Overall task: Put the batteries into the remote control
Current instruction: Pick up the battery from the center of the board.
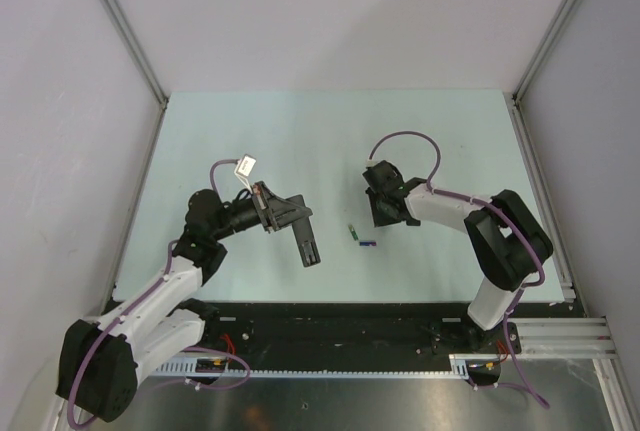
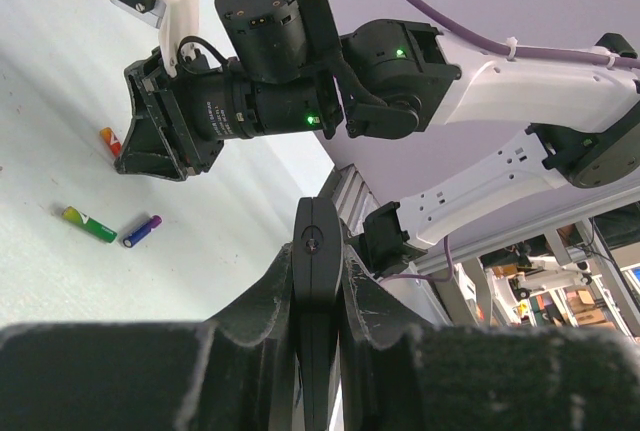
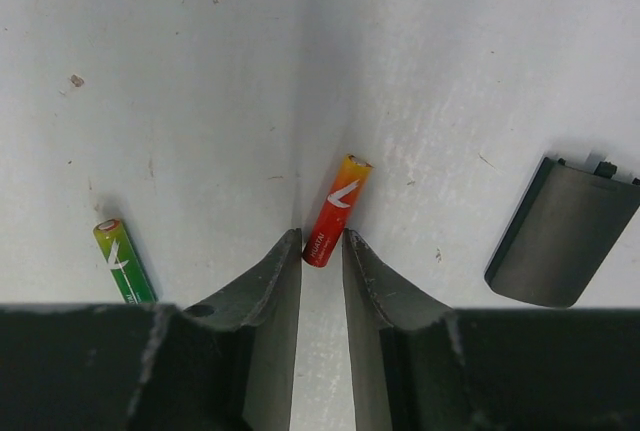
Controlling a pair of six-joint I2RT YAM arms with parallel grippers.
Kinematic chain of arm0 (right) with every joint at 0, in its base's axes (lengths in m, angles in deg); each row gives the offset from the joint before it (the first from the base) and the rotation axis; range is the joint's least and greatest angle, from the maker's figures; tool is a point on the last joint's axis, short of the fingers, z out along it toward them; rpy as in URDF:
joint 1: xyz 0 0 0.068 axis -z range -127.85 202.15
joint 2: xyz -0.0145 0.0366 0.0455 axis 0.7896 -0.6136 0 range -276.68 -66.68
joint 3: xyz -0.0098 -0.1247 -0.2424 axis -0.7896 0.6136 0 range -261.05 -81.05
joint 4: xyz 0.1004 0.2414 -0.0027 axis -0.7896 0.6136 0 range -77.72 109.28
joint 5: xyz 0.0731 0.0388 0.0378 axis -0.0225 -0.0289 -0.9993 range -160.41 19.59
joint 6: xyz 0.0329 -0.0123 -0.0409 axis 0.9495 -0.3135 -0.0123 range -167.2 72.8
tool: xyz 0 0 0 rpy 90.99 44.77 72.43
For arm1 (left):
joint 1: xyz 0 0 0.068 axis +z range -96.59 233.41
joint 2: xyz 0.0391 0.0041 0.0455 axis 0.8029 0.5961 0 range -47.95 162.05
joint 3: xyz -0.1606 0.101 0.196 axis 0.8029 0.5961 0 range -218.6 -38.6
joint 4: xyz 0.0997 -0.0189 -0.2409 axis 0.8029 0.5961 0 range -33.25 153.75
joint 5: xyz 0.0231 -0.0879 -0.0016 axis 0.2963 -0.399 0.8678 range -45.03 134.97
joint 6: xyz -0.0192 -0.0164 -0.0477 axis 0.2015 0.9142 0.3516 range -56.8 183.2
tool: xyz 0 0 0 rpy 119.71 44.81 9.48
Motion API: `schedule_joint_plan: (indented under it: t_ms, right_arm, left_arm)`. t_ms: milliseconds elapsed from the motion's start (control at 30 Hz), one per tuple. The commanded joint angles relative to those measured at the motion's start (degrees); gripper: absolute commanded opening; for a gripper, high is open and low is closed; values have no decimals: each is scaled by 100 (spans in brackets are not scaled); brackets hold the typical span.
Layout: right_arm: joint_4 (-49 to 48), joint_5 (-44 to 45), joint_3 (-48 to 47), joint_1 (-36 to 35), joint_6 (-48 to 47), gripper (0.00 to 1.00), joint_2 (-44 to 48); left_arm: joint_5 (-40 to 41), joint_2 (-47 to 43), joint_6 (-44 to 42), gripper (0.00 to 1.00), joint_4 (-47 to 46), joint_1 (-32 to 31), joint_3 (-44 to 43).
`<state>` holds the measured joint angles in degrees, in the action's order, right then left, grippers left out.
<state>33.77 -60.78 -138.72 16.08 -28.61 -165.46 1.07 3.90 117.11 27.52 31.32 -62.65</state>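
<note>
Closest to the left wrist lens, the left gripper (image 2: pixel 318 259) is clamped on the remote control (image 2: pixel 317 296). It pinches the slim black bar edge-on and holds it in the air above the middle of the desk (image 1: pixel 300 131), toward the near edge.

To the right of the remote, the green battery (image 1: pixel 353 233) and a blue-purple battery (image 1: pixel 368 243) lie flat and close together on the desk. Both are apart from either arm.

Further right lies the red battery (image 3: pixel 338 206), which I judge to be the next pick. Its near end sits right at the mouth of the right gripper (image 3: pixel 322 243). Its long axis runs away from the fingertips toward the far edge, leaning slightly right. The fingers stand narrowly parted around that end and do not look pressed on it, so closing would pinch across its width. The right arm is plainly the nearer one.

Off to the right, a dark cover plate (image 3: pixel 560 236) lies flat, well clear of the fingers.
</note>
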Motion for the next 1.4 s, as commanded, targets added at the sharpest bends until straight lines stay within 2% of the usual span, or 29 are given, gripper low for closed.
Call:
schedule_joint_plan:
  t_ms: [0,100,200,300,333,367,500,733,867,1000,1133,1367]
  right_arm:
    - [179,74,-157,22,118,27,-18]
    - [258,118,-157,13,119,26,-27]
    - [294,153,-157,13,92,19,-27]
    - [303,153,-157,4,66,8,-36]
    - [303,153,-157,-5,66,1,-45]
    - [303,162,-157,-5,66,0,-62]
    - [294,171,-157,-31,110,0,-27]
    - [416,207,-157,-321,215,0,1079]
    - [820,197,-236,-760,215,0,1958]
    - [1111,417,-297,-1680,259,0,2774]
    - [1357,461,-525,-2192,496,0,2961]
    - [1533,408,-947,-2562,593,0,2997]
  left_arm:
    - [-66,-44,-118,0,-170,11,41]
    - [-57,-35,-118,0,-170,11,41]
    - [-66,-26,-118,0,-170,11,41]
    - [-66,-35,-118,0,-170,11,32]
    - [-66,-35,-118,0,-170,11,32]
    - [-66,-44,-118,0,-170,11,32]
    - [-31,-18,-83,0,-170,11,-3]
    - [548,166,286,0,-170,11,-152]
    - [838,386,454,0,-179,3,-293]
    - [1076,615,332,0,-223,-59,-442]
    - [1278,905,243,0,-319,-217,-582]
    - [1376,1327,243,0,-390,-419,-873]
